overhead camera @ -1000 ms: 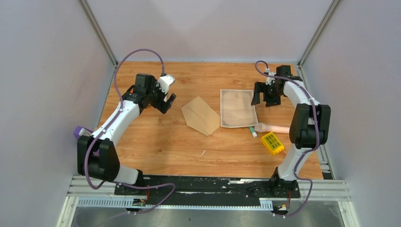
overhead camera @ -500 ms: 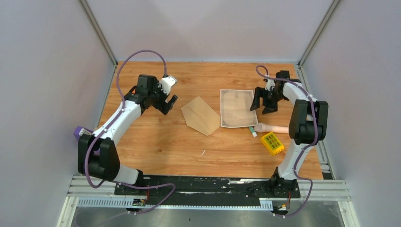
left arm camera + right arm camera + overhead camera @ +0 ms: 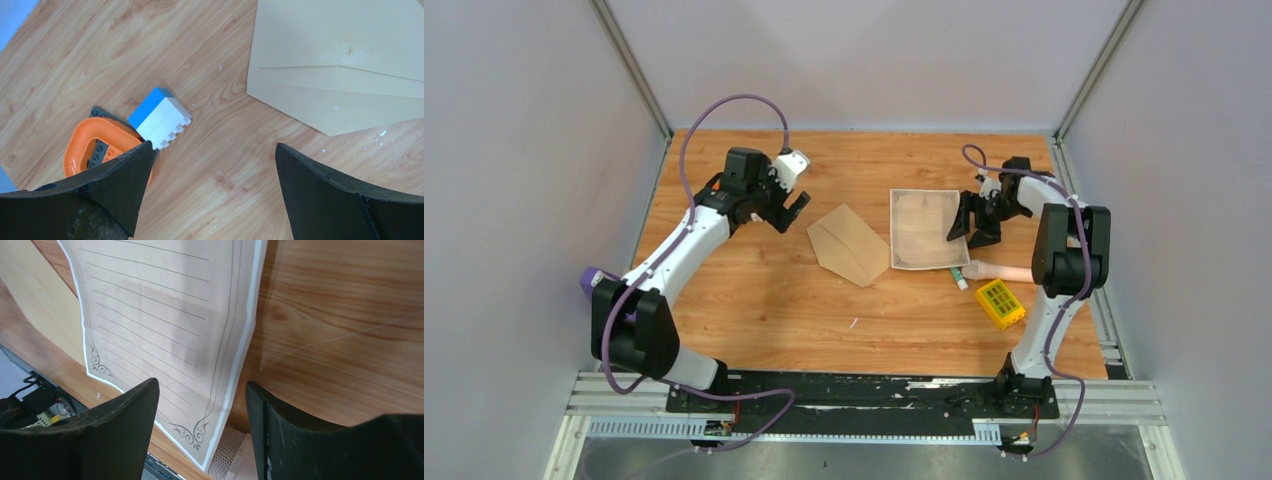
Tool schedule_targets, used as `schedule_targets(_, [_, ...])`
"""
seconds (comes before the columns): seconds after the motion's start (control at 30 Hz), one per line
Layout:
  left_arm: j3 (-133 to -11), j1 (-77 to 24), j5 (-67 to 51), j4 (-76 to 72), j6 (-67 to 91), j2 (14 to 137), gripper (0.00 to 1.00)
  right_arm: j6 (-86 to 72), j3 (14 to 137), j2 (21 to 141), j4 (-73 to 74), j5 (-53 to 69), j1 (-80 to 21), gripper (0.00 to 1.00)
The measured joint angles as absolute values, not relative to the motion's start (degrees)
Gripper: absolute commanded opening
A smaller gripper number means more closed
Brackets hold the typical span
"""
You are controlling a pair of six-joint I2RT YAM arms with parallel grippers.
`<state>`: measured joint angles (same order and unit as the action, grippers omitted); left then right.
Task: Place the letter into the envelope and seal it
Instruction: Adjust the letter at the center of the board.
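The letter [image 3: 927, 228], a pale lined sheet with a printed border, lies flat at centre right. It also shows in the right wrist view [image 3: 165, 315]. The tan envelope [image 3: 849, 243] lies just left of it, flap pointing to the near left, and also shows in the left wrist view [image 3: 345, 65]. My right gripper [image 3: 967, 228] is open and low over the letter's right edge, one finger over the paper and one over bare wood [image 3: 202, 382]. My left gripper [image 3: 789, 208] is open and empty, left of the envelope and apart from it [image 3: 212, 150].
A beige tube [image 3: 999, 270], a small green-white stick and a yellow block [image 3: 1000, 303] lie near the letter's near right corner. A blue-and-white brick [image 3: 160, 116] and an orange piece [image 3: 95, 145] lie under my left gripper. A purple object [image 3: 592, 280] sits at the left edge.
My right gripper has moved left and down to the letter's right edge. My left gripper has moved right and a little farther back, nearer the envelope. The papers have not moved.
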<state>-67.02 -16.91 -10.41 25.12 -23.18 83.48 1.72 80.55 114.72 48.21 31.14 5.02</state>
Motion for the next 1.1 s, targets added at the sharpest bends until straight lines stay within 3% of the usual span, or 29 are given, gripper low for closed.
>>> schedule_targets(0.13, [-66.3,-16.9,-10.4,23.9,-22.9,83.4,1.0,1.5,80.5,115.3,48.4,33.9,5.1,0.58])
schedule_targets(0.43, [-62.5,-16.9,-10.0,23.2,-22.8,81.4,1.0,0.8,80.5,117.4,49.1,37.7,6.6,0.57])
schedule_targets(0.7, [-61.7,-17.0,-9.9,22.2,-22.9,79.5,1.0,0.1,80.5,119.0,49.1,41.3,8.4,0.46])
schedule_targets(0.9, [-61.4,-17.1,-9.9,21.5,-22.8,79.5,1.0,-0.7,79.8,120.3,49.0,43.6,9.1,0.24])
schedule_targets(0.93, [-61.4,-17.1,-10.0,21.4,-22.8,79.5,1.0,-0.8,79.6,120.5,49.0,43.9,9.2,0.24])
schedule_targets(1.0, [-61.4,-17.1,-10.0,21.3,-22.8,79.5,1.0,-1.2,79.5,120.8,49.1,44.5,9.2,0.03])
schedule_targets(1.1, [-61.4,-17.1,-10.0,21.0,-22.5,79.5,1.0,-1.4,79.5,121.1,49.0,46.0,9.2,0.0])
